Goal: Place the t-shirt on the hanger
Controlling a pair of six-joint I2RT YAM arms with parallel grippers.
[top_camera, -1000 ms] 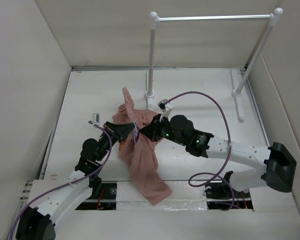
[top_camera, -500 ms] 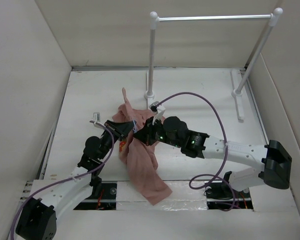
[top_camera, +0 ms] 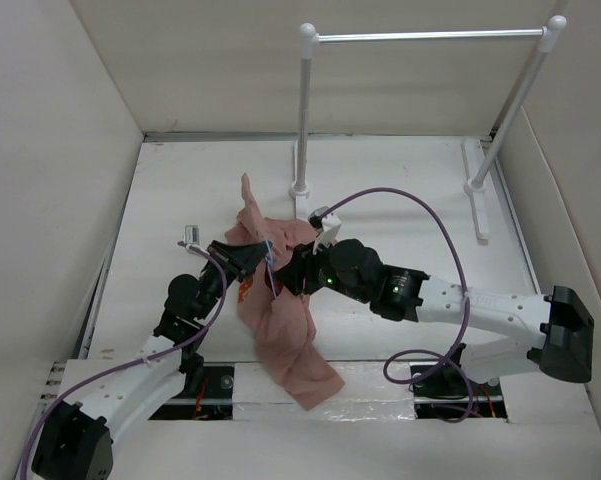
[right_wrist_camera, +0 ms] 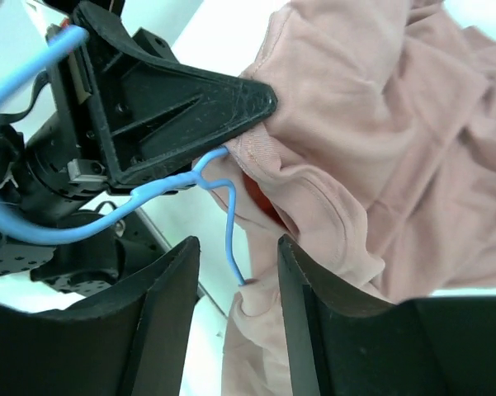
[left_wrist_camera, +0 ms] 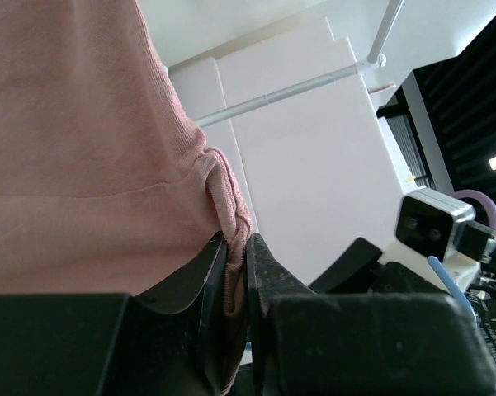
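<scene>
Our left gripper (left_wrist_camera: pixel 233 244) is clamped on a fold of the shirt (top_camera: pixel 288 335), which bunches just beyond its fingertips and trails in a long drape toward our bases. Our right gripper (right_wrist_camera: pixel 235 247) faces it almost tip to tip, jaws apart and gripping nothing. The hanger (right_wrist_camera: pixel 163 186) drops its thin wire between those right fingers and ends in the fabric, its twisted neck crosses the left gripper's black finger, and we cannot tell what holds it

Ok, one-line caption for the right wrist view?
Open right gripper faces the hanger beside the t-shirt, which the left gripper pinches.
</scene>
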